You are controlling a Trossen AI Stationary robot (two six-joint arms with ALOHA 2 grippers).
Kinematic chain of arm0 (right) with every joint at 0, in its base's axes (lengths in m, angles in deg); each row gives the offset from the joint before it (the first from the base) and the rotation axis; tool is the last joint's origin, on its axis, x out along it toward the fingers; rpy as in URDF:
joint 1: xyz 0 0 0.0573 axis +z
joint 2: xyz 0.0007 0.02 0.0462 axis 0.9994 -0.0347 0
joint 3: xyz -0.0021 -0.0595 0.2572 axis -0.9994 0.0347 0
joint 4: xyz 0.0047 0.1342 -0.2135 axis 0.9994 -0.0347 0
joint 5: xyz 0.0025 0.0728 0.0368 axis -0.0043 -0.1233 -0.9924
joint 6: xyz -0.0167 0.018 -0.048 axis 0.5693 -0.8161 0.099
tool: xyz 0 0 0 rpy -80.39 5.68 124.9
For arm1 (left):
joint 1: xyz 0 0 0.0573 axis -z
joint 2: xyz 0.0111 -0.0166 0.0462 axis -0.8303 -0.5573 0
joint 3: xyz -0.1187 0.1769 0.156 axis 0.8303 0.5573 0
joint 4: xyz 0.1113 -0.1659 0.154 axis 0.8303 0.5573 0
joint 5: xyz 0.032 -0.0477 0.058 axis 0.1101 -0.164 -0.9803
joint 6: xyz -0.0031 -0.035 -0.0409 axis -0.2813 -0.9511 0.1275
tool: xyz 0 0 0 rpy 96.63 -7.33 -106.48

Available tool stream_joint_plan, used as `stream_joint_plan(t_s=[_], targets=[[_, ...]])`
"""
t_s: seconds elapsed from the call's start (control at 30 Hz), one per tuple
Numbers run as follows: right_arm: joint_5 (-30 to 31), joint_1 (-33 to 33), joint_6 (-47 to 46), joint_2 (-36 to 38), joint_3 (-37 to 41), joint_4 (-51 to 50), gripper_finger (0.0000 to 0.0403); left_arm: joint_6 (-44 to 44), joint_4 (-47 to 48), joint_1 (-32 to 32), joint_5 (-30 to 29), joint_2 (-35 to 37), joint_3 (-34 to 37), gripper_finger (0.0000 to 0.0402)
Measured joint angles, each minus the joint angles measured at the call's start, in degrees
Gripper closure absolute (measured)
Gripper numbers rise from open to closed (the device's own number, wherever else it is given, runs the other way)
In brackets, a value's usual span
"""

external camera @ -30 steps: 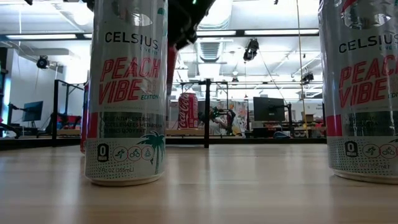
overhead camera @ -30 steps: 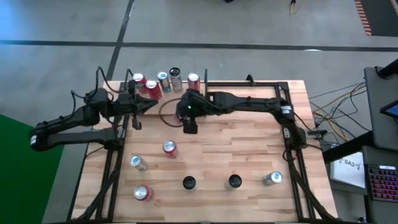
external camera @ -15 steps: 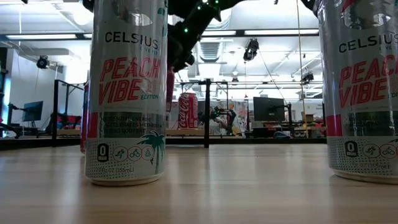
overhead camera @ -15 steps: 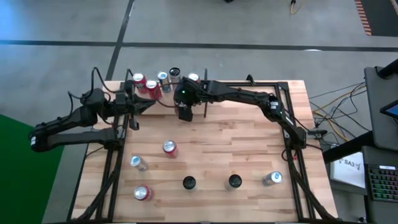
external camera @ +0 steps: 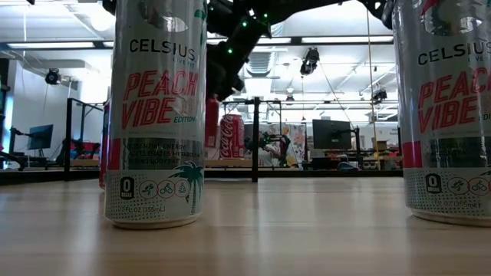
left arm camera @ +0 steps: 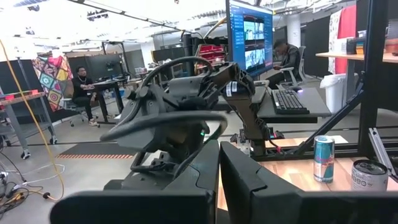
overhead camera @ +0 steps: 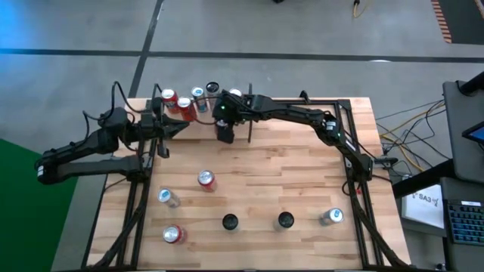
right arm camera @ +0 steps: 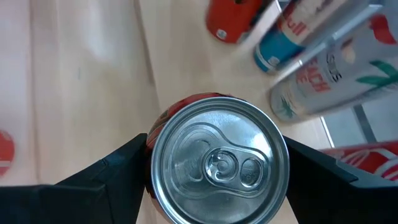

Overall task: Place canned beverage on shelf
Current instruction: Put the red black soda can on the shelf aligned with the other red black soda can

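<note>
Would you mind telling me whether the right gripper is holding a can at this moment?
Yes, the right wrist view shows a red can with a silver pull-tab top clamped between the right gripper's two dark fingers.

Red can [right arm camera: 217, 158] with silver lid, dark fingers [right arm camera: 102, 180] either side; light wood table [overhead camera: 302, 181]; silver can [external camera: 157, 115] with red lettering, teal palm
</note>
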Motion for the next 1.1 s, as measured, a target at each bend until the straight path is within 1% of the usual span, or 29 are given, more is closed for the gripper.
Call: stream_joint_plan(t_s=[0.83, 1.1], targets=[[0.2, -0.5, 2.5, -1.8, 0.0, 0.2, 0.0110, 0.0, 0.0, 0.0, 0.0, 0.0, 0.0, 0.0402], [0.2, -0.5, 2.8, -1.9, 0.0, 0.2, 0.0090, 0.0, 0.0, 0.0, 0.0, 0.0, 0.0, 0.0402]])
